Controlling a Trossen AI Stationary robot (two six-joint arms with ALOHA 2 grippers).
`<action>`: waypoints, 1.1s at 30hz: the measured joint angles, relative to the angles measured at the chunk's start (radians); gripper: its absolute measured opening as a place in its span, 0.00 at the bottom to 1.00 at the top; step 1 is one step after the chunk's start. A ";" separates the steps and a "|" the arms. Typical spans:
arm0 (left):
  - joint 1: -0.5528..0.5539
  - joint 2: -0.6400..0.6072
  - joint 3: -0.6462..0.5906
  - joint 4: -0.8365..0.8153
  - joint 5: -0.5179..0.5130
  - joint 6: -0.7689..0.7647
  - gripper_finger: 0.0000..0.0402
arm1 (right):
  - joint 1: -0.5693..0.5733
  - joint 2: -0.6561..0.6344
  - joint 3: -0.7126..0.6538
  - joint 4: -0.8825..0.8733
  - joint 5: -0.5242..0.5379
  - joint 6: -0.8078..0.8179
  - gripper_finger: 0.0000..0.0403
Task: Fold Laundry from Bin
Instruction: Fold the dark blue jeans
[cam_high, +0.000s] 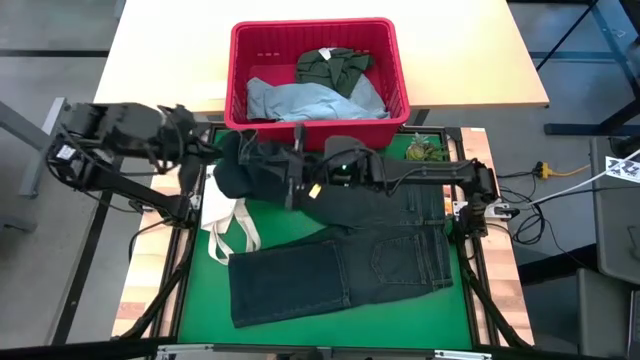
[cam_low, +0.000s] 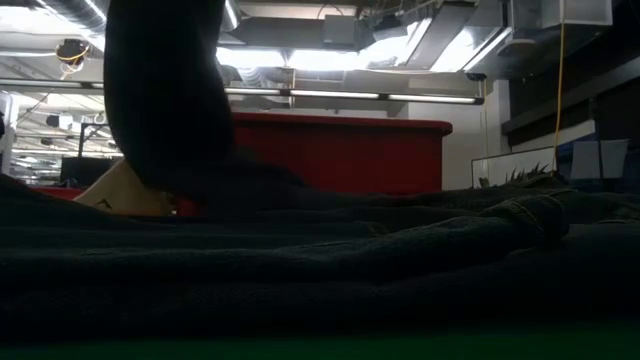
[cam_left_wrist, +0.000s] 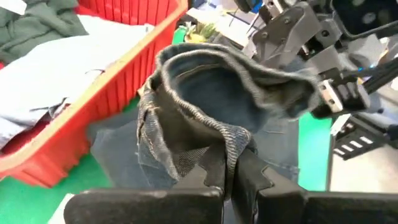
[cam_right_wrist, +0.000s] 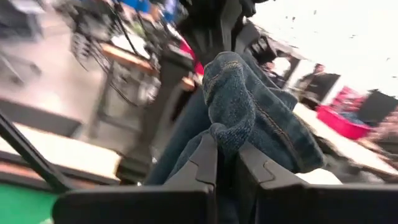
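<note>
Denim, dark navy, is what both arms have: the left gripper (cam_left_wrist: 230, 177) has its jaws pressed tight on a fold of the dark navy jeans (cam_high: 350, 265) at the end of one leg, the hem bunched up between the fingers, and the right gripper (cam_right_wrist: 227, 165) pinches another thick roll of the same leg end, its jaws nearly together with cloth in between. In the high view both grippers sit just in front of the red bin (cam_high: 395, 65), the left gripper (cam_high: 228, 160) near its left front corner and the right gripper (cam_high: 290, 172) just beside it toward the bin's middle, so the hem end of one leg is lifted and gathered while the waist and the other leg lie flat on the green mat (cam_high: 200, 300), well away from the bin's front wall. Two grips close together on one edge look like a setup for spreading or pulling the leg hem straight before a fold; judgement only. A white tote bag (cam_high: 228, 225) lies just below the left gripper, partly under the jeans' edge, not held. Inside the bin, light blue jeans (cam_high: 300, 100) cover the floor and a dark olive-green piece (cam_high: 335, 65) sits at the back, both waiting. The mat rests on the table (cam_high: 140, 290); the bin stands at its far edge.
</note>
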 joint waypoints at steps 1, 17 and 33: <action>0.000 0.000 0.019 -0.025 0.000 -0.022 0.00 | -0.010 0.000 0.011 -0.002 -0.033 0.034 0.05; 0.001 -0.074 0.156 -0.178 -0.044 -0.278 0.00 | -0.125 0.164 0.030 0.410 -0.190 0.324 0.05; 0.001 -0.091 -0.016 -0.171 -0.023 -0.353 0.00 | -0.155 0.308 0.028 0.422 -0.189 0.342 0.05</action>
